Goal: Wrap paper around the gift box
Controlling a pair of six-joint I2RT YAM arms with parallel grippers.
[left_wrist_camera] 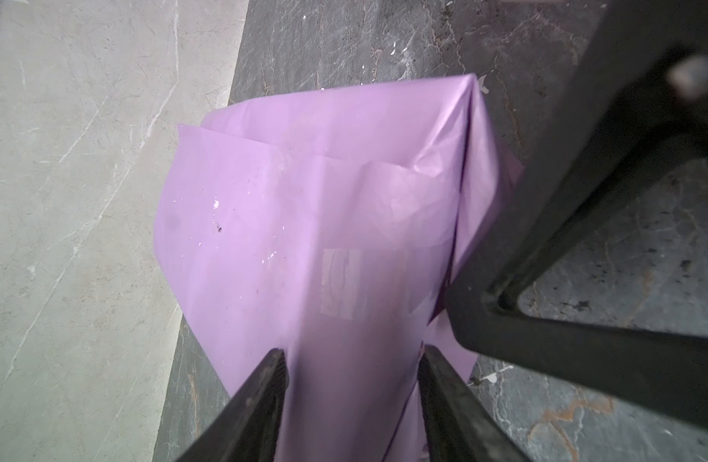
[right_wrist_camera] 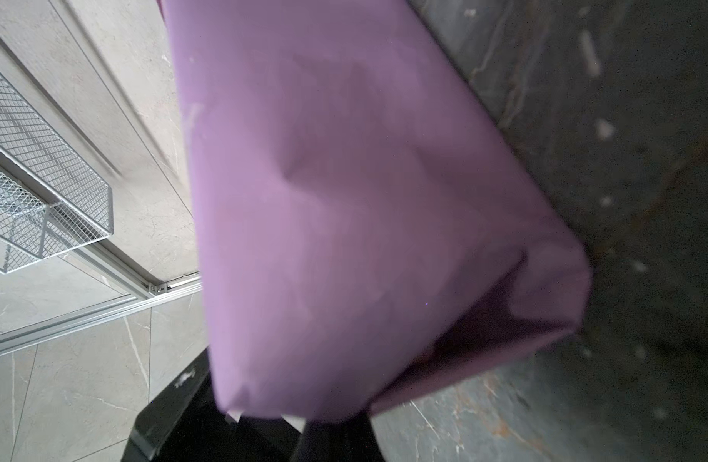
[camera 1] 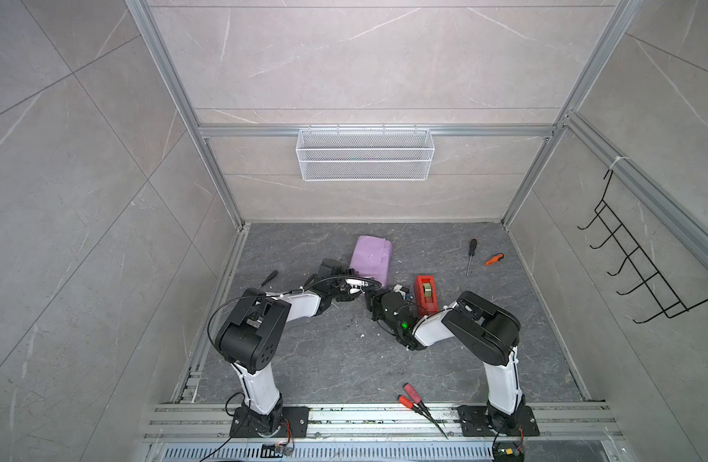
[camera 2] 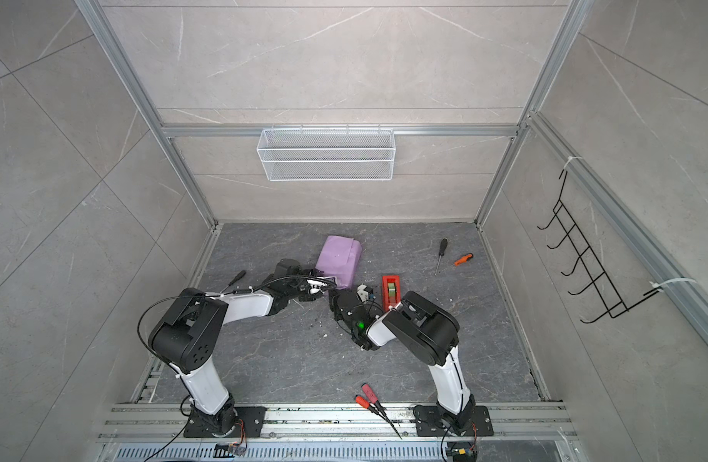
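**Lilac parcel braced for its end fold**

Lilac paper (camera 1: 371, 256) covers the gift box completely, so the box itself shows in none of the 4 views. The bundle lies on the dark tabletop (camera 1: 328, 360), just beside the red tape dispenser (camera 1: 426, 294), on its left-arm side and reaching farther from the arm bases than it does. A strip of clear tape (left_wrist_camera: 344, 284) crosses the overlapping seam on top, which is probably why the long wrap holds without help.

Both arms meet at the end of the parcel nearest the dispenser. The left gripper (left_wrist_camera: 350, 356) has its jaws partly spread, with paper between and beneath them. I cannot tell whether they squeeze it or merely rest on it; either way they seem placed to pin the bundle. The right gripper (camera 1: 371, 302), next to the dispenser, is clenched tight against the loose end. Whether it pinches the sheet is unclear, because its wrist view is blurred.

My judgement: this end, gaping dark in the right wrist view, awaits folding and taping.
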